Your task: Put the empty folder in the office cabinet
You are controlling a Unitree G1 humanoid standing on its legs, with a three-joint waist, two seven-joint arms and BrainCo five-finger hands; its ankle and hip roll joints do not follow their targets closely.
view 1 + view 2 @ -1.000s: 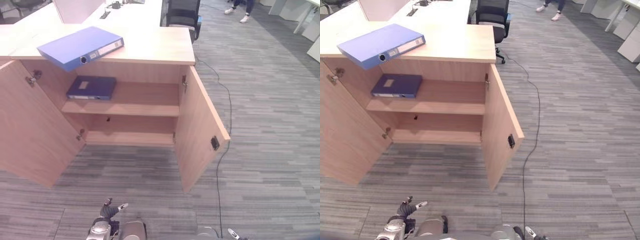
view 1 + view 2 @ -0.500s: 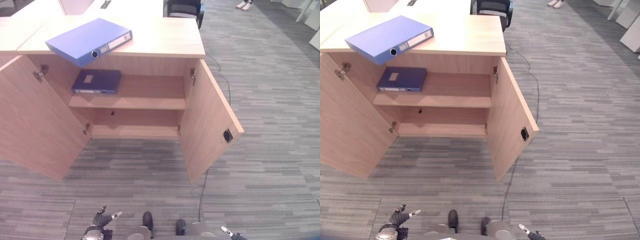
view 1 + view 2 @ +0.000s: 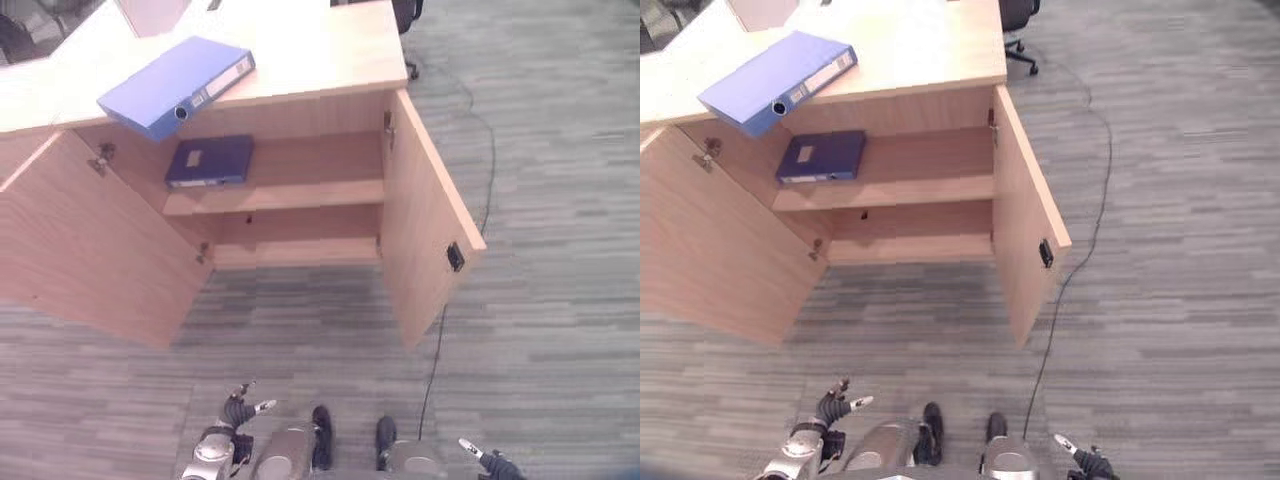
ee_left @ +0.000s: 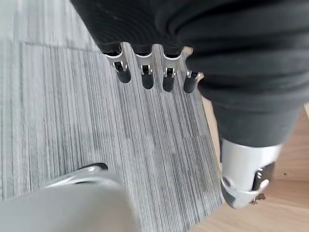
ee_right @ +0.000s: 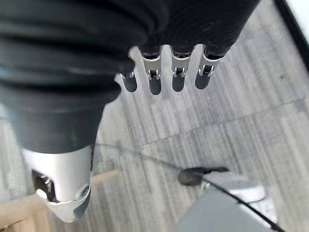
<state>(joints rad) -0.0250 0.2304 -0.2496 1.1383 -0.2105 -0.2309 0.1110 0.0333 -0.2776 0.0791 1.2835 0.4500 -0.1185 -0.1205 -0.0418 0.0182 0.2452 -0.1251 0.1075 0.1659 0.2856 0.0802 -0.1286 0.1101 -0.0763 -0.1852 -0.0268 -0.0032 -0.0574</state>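
Grey striped carpet (image 3: 560, 300) covers the floor across the lower and right parts of the frame. Compared with the picture half a second earlier, the whole scene has rotated and shifted, so the camera has moved; the folders and doors keep their places on the cabinet. At the bottom edge, the left hand (image 3: 240, 412) hangs with fingers (image 4: 145, 77) straight and apart, holding nothing. The right hand (image 3: 490, 462) at the lower right is likewise relaxed, fingers (image 5: 176, 79) straight, empty. Beyond them stands the light wooden office cabinet (image 3: 300, 190), both doors swung open. A dark blue folder (image 3: 210, 162) lies flat on its upper shelf. The blue lever-arch folder (image 3: 178, 85) lies flat on the cabinet top, upper left, its long axis diagonal, spine toward the front edge, one corner overhanging.
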